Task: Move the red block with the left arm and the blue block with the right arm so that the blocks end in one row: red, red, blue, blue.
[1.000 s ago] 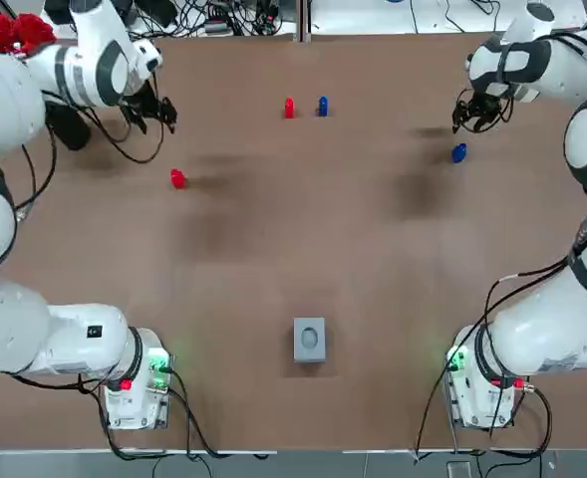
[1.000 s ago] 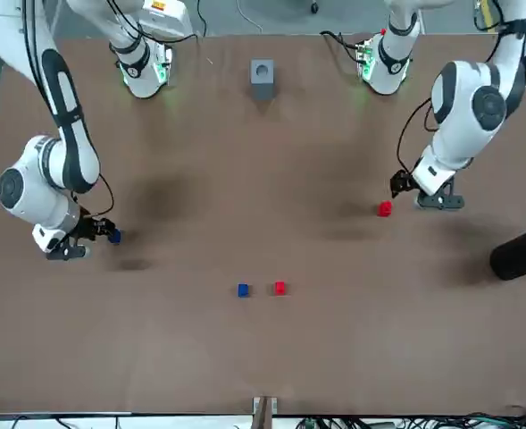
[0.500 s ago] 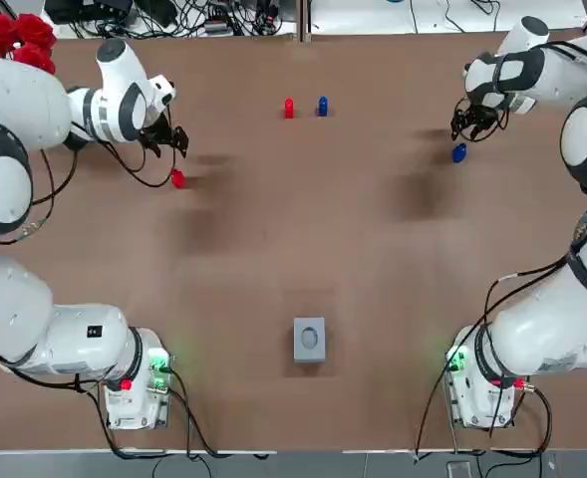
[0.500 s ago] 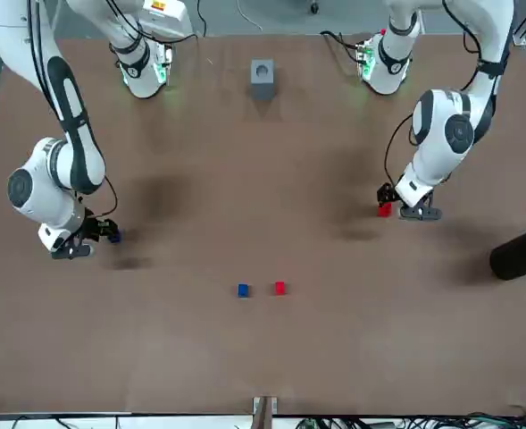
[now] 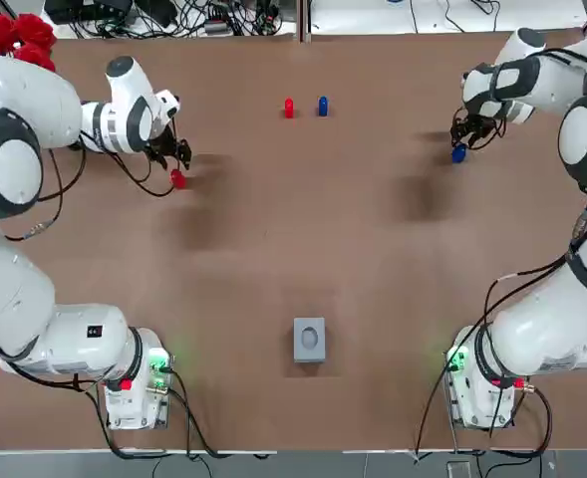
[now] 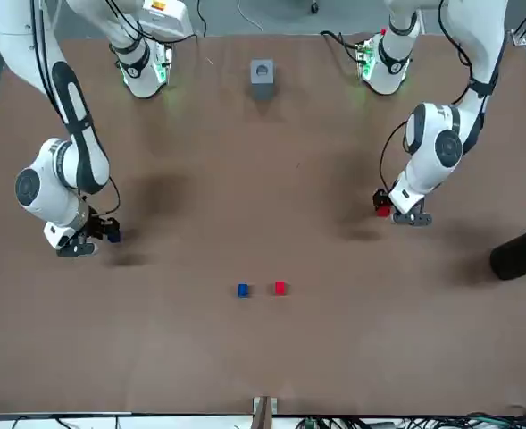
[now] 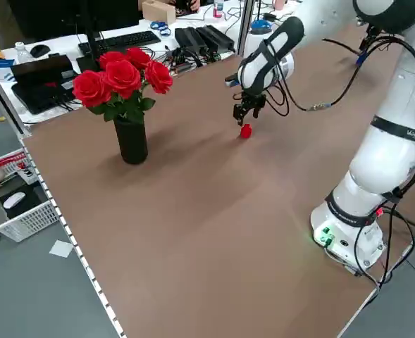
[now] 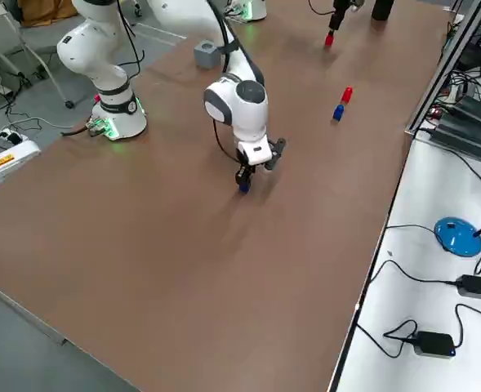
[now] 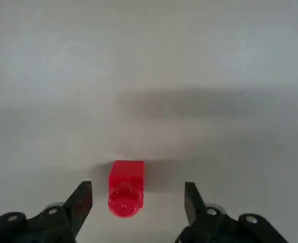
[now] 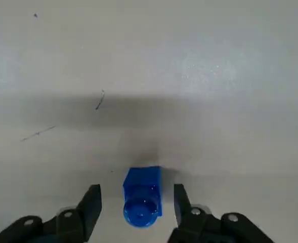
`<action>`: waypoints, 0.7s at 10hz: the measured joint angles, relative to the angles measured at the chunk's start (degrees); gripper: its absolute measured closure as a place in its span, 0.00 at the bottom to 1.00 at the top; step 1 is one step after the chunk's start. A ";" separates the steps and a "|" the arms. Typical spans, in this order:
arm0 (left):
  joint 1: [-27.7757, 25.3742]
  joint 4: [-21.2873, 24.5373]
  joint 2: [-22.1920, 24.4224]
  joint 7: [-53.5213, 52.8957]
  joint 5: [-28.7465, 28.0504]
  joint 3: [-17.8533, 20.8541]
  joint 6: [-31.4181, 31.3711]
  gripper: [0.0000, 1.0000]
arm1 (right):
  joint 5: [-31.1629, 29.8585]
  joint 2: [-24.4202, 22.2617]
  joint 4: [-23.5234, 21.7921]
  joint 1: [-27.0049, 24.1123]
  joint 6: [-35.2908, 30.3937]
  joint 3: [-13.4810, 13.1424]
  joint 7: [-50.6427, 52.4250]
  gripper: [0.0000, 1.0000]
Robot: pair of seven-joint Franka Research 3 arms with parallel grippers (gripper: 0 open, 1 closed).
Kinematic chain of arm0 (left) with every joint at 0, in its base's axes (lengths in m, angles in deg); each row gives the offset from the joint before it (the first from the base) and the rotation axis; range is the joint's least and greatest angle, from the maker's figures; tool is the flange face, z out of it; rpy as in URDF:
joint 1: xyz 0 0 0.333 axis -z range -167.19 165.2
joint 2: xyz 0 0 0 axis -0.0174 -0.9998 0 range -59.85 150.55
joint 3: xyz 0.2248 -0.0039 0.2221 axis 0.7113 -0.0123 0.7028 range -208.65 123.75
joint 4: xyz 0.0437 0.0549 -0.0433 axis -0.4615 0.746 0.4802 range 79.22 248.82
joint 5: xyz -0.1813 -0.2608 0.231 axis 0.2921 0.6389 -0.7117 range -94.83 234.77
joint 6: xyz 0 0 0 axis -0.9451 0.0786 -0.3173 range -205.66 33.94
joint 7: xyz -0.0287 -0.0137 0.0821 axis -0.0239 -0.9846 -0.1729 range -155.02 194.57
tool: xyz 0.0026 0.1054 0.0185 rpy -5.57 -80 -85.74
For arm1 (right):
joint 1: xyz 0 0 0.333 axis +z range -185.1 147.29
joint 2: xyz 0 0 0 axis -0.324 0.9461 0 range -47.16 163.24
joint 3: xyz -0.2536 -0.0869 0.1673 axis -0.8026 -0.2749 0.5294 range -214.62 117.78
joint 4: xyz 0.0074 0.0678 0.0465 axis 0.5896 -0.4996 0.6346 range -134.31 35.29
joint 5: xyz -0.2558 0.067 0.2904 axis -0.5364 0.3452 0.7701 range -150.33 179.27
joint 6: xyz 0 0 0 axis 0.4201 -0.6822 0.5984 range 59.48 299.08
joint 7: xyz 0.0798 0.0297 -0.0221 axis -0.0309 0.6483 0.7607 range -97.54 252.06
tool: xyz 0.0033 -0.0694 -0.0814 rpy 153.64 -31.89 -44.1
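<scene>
Left gripper (image 9: 137,188) spread wide, straddling loose red block (image 9: 126,188) untouched at far left of table (image 5: 303,229), right gripper (image 10: 136,195) likewise apart astride loose blue block (image 10: 142,196) at far right, second red block (image 5: 288,108) just beside second blue block (image 5: 322,106) midway between.

Robotics lab with office desks alongside. A white left arm (image 5: 64,339) and right arm (image 5: 552,339) stand bolted to a wide brown table (image 5: 303,239). A neighbouring white desk (image 8: 387,327) holds a power adapter (image 8: 436,345). Another holds a keyboard (image 7: 119,41) and tangled cables (image 5: 213,15). A plastic basket (image 7: 13,208) sits on the grey floor (image 7: 38,296).
</scene>
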State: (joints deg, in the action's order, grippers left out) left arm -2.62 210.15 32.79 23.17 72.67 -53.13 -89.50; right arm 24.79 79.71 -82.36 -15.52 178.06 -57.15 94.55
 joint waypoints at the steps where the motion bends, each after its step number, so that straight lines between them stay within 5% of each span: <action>1: -0.10 0.28 -0.10 0.00 -0.80 0.09 0.00 0.20 | 0.00 0.00 0.00 0.00 0.00 0.00 0.02 0.36; 5: -0.54 1.67 -0.17 0.10 -3.41 0.36 0.00 0.32 | 0.01 0.00 -0.02 0.00 -0.03 0.00 0.05 0.52; 7: -0.55 1.70 -0.17 0.10 -3.42 0.35 -0.01 0.48 | 0.01 0.00 -0.09 0.00 -0.09 -0.01 0.05 0.58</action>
State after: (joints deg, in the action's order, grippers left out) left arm -3.17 211.86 32.62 23.27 69.25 -52.77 -89.51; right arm 24.80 79.71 -82.45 -15.52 177.98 -57.16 94.60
